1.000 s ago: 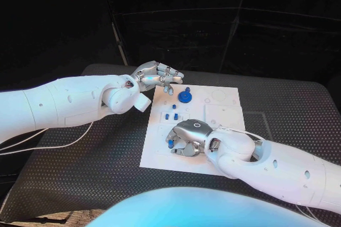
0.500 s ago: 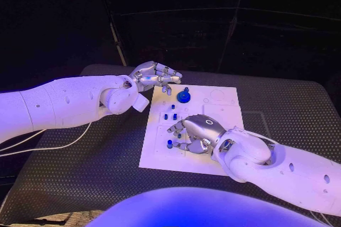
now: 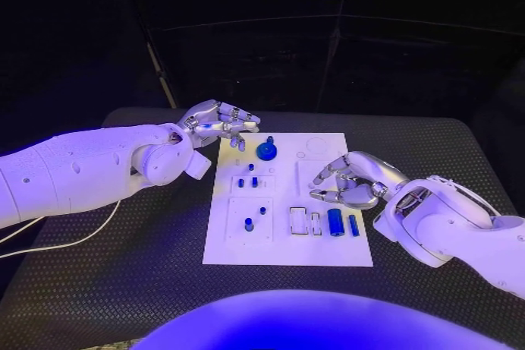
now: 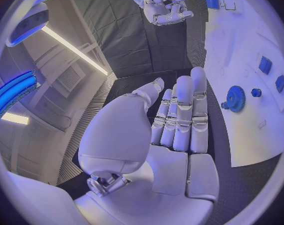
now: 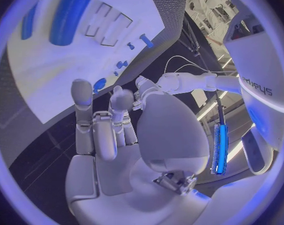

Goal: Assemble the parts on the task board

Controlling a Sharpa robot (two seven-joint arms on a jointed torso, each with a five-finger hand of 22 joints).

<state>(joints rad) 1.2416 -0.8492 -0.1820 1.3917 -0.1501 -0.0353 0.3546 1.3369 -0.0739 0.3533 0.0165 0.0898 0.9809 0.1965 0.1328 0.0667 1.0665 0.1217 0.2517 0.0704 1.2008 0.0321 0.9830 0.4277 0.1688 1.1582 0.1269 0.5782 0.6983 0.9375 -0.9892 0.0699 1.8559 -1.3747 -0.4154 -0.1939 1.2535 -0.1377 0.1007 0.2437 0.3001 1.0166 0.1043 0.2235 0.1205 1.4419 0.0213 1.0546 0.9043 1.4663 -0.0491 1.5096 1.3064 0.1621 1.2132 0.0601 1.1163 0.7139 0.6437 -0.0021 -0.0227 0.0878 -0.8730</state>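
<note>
The white task board (image 3: 279,247) lies mid-table. A blue gear (image 3: 267,149) stands near its far edge, with small blue pegs (image 3: 247,181) just nearer and two more pegs (image 3: 255,217) in the left block. A large blue cylinder (image 3: 336,222) and a thin blue bar (image 3: 353,224) lie by empty slots at the right. My left hand (image 3: 219,122) hovers at the board's far left corner, holding nothing; its fingers (image 4: 182,115) are partly curled beside the gear (image 4: 234,98). My right hand (image 3: 348,181) hovers over the board's right side, loosely curled and empty, above the cylinder (image 5: 67,17).
Black ribbed matting (image 3: 131,259) surrounds the board on all sides. A white cable (image 3: 66,240) trails over the mat at the left, under my left arm. The room beyond the table's far edge is dark.
My right hand has lifted off the board's near left part and moved right and farther away, uncovering the pegs, slots and cylinder. The camera shifted. My left hand stayed by the gear.
</note>
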